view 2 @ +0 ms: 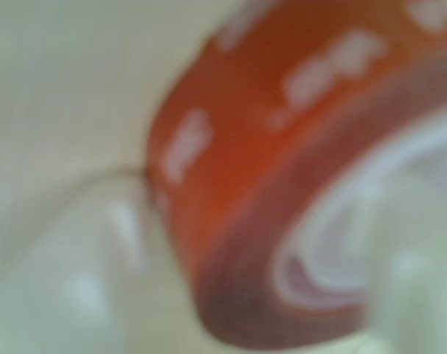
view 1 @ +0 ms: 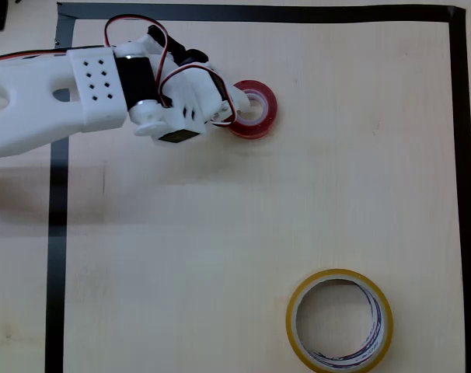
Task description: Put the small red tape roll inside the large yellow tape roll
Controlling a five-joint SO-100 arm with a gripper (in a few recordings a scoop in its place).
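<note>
Grasp on red roll under way, transfer not begun

End effector [view 1: 237, 109] sits at the small red tape roll [view 1: 259, 109], which lies flat on the counter [view 1: 220, 233]; in the wrist view the roll [view 2: 282, 147] is pressed up against the lens, blurred. One finger seems to reach into the core, but whether the fingers are pinching the roll yet I cannot tell. The large yellow tape roll [view 1: 340, 320] lies well apart from the end effector, toward the lower right in the overhead view, its hole empty. Lifting, carrying and dropping in all remain, by my judgement. Count: one red roll, one yellow roll.
</note>
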